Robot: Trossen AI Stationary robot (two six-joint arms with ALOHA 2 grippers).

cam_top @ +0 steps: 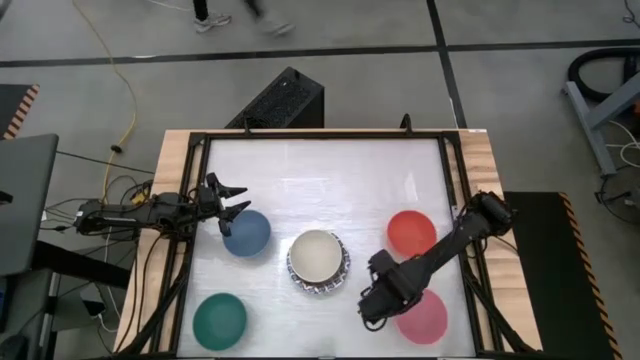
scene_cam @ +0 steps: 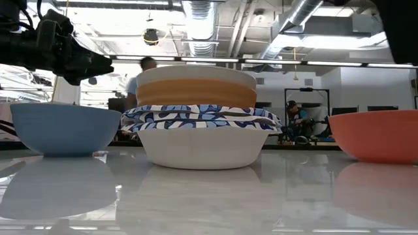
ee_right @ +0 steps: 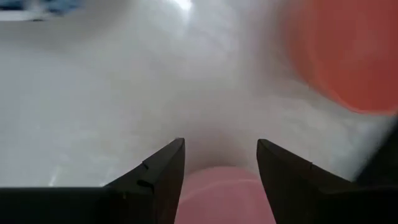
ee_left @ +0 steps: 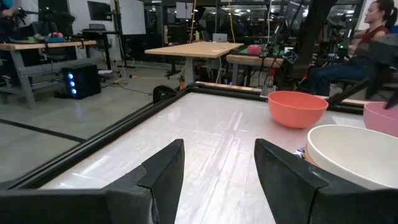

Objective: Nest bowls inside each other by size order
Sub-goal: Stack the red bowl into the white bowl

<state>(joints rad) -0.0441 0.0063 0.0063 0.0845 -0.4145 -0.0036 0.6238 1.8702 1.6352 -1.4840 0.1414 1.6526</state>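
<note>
**Stack in the middle, four bowls still loose around it**

The nested stack [cam_top: 318, 262] stands at the table's centre: a plain cream bowl [scene_cam: 196, 75] on top, an orange band [scene_cam: 196, 93] under it, blue-and-white patterned rims [scene_cam: 202, 117] below that, and a white bowl [scene_cam: 196, 147] at the base. How many patterned bowls lie in there I cannot tell; only their edges show.

The left gripper [cam_top: 228, 198] hangs over the far-left rim of the slate-blue bowl [cam_top: 246, 232], fingers [ee_left: 163, 174] spread apart and holding nothing. The right gripper [cam_top: 372, 303] is raised above bowl height near the pink bowl [cam_top: 424, 318], just at its left edge; its body covers part of that rim from above. Its fingers [ee_right: 163, 167] are parted wide with the pink rim showing between them, not gripped.

The red bowl [cam_top: 411, 231] sits well clear of the stack on the right, the dark green bowl [cam_top: 219, 320] near the front-left corner. The white tabletop [cam_top: 330, 170] lies bare across its far half, bounded by a black frame [cam_top: 320, 134].
</note>
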